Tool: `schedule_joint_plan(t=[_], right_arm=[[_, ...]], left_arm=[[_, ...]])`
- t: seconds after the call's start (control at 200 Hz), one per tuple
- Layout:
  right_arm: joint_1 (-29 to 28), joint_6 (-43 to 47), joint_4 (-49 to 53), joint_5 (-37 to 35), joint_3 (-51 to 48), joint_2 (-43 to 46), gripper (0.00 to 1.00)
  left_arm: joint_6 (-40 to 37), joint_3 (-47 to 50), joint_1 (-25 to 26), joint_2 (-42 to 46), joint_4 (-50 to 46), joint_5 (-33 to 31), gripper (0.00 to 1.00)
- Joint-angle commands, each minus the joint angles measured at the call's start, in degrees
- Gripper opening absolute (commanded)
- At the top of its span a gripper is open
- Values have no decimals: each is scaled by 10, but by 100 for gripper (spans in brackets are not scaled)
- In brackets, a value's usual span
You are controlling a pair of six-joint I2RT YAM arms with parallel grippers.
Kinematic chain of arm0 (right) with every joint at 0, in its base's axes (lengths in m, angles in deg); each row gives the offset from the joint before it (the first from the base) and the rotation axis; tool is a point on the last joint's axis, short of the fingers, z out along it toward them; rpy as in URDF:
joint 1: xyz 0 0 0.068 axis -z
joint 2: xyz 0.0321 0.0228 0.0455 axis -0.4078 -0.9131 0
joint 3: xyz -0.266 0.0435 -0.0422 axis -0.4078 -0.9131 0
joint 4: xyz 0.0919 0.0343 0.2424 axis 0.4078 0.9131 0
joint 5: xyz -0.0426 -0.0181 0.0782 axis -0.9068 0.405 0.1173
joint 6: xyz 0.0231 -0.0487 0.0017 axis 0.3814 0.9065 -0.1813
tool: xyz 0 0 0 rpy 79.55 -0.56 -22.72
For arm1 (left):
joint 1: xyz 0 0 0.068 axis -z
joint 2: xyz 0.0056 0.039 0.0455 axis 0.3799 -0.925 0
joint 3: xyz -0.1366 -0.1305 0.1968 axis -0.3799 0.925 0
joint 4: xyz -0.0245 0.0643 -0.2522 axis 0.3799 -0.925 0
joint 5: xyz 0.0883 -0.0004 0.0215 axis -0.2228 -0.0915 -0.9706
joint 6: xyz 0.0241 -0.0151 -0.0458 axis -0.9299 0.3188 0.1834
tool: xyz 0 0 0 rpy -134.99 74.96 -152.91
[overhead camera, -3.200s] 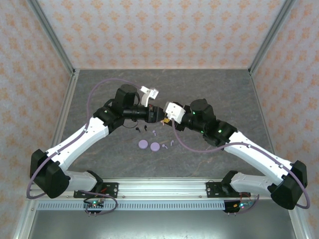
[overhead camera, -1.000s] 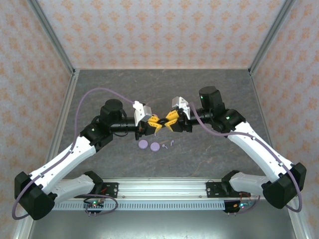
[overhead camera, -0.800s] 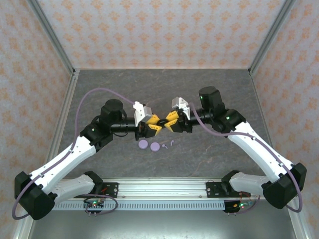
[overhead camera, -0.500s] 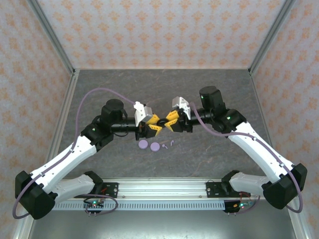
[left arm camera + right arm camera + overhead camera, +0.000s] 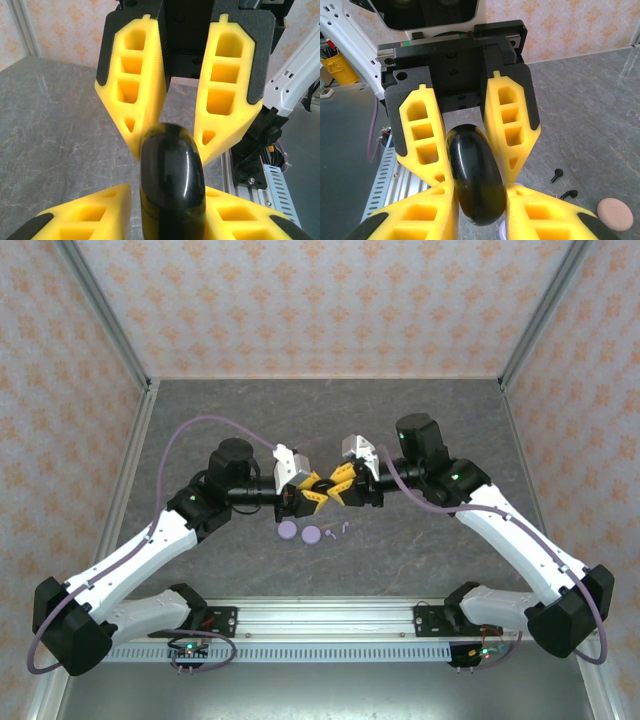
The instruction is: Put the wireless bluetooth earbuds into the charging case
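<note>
Top view: left gripper (image 5: 316, 491) and right gripper (image 5: 338, 487) meet tip to tip above the table (image 5: 420, 420). A lavender earbud (image 5: 345, 526) lies on the table just beside two lavender discs (image 5: 288, 530).

Left wrist view: black charging case (image 5: 170, 185) sits between the left gripper's fingers; firm clamp cannot be confirmed.

Right wrist view: right gripper is clamped on the case. Two black earbuds (image 5: 556, 174) lie loose on the table near a pink disc (image 5: 615, 213).
</note>
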Motion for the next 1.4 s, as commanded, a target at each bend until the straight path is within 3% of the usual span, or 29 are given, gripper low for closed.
schedule_joint_plan(t=[0.0, 0.21, 0.621, 0.961, 1.396], right_arm=[[-6, -3, -18, 15, 16, -3, 26], [-6, -11, -19, 4, 17, 2, 29], [-7, -35, -63, -63, 9, 10, 67], [0, -40, -63, -116, 34, 1, 73], [14, -52, -47, -115, 49, 8, 75]], left_arm=[[4, -14, 3, 1, 13, -3, 28], [1, -13, 3, 3, 7, -12, 16], [-5, -12, 4, 9, -3, -21, 9], [-14, -15, 9, 6, -14, -30, 7], [-20, -18, 14, 3, -20, -38, 7]])
